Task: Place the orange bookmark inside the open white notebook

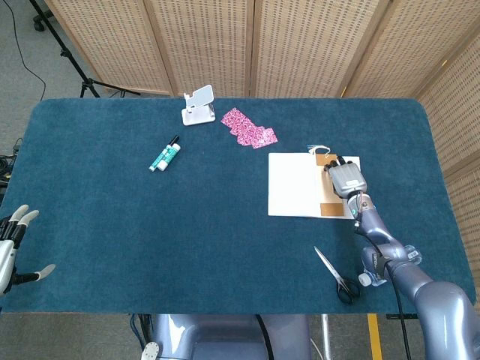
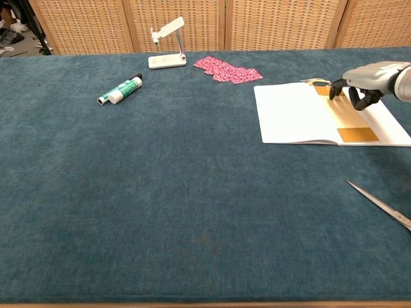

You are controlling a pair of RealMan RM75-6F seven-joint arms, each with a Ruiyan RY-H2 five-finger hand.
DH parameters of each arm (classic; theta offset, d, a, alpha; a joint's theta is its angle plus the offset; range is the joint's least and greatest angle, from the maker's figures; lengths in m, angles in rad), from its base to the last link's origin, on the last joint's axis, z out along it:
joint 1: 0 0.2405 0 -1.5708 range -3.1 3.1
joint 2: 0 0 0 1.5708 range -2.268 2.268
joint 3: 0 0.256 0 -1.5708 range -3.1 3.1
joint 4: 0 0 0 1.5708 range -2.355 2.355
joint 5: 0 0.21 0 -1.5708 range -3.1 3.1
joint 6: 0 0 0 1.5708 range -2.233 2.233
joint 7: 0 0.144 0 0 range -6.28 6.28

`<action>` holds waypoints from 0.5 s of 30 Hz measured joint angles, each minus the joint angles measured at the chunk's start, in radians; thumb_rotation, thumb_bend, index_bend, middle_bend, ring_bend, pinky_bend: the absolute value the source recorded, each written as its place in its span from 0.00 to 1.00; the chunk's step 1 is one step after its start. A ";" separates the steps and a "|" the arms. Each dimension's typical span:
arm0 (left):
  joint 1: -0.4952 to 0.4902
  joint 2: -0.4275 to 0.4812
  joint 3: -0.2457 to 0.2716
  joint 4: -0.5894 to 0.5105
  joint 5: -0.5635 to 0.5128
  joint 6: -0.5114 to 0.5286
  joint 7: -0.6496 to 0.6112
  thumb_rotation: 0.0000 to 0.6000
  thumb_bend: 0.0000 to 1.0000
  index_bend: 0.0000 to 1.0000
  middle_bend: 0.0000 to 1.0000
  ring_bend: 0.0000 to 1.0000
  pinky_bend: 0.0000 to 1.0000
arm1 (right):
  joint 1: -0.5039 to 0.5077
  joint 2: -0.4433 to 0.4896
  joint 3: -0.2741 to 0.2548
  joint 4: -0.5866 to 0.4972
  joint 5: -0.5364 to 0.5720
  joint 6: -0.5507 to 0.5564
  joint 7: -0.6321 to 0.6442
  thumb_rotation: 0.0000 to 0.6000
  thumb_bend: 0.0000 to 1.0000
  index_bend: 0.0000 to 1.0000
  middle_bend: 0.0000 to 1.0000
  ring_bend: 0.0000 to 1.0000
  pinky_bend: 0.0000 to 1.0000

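The open white notebook [image 1: 296, 184] lies flat at the right of the blue table. The orange bookmark [image 2: 350, 120] lies lengthwise on its right page, with a pale tassel [image 1: 316, 150] past the page's far edge. My right hand [image 1: 343, 178] hovers palm down over the strip's far half, and its fingertips [image 2: 334, 91] touch the bookmark. In the head view the hand hides only part of the strip's middle, and its paler left part shows between the two orange ends. My left hand [image 1: 13, 245] sits at the table's near left corner, fingers spread and holding nothing.
A pair of scissors [image 1: 337, 276] lies near the front edge, below the notebook. A green-and-white glue stick [image 1: 164, 154], a white phone stand [image 1: 198, 105] and a pink patterned piece [image 1: 249, 129] lie toward the far side.
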State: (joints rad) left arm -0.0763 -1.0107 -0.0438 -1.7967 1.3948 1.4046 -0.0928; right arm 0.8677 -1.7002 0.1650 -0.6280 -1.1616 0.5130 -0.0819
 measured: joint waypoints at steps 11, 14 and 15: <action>0.000 0.000 0.001 -0.001 0.002 0.000 -0.001 1.00 0.00 0.00 0.00 0.00 0.00 | -0.005 -0.006 0.011 -0.016 0.018 0.015 -0.039 1.00 1.00 0.22 0.19 0.08 0.23; 0.000 0.002 0.001 0.000 0.004 0.000 -0.002 1.00 0.00 0.00 0.00 0.00 0.00 | -0.011 -0.008 0.018 -0.025 0.037 0.030 -0.071 1.00 1.00 0.22 0.19 0.08 0.23; 0.000 0.002 0.002 0.000 0.005 0.000 -0.003 1.00 0.00 0.00 0.00 0.00 0.00 | -0.014 -0.009 0.021 -0.030 0.046 0.034 -0.082 1.00 1.00 0.22 0.19 0.08 0.23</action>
State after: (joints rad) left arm -0.0766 -1.0084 -0.0421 -1.7972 1.3994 1.4043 -0.0957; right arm 0.8541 -1.7090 0.1861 -0.6582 -1.1153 0.5470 -0.1641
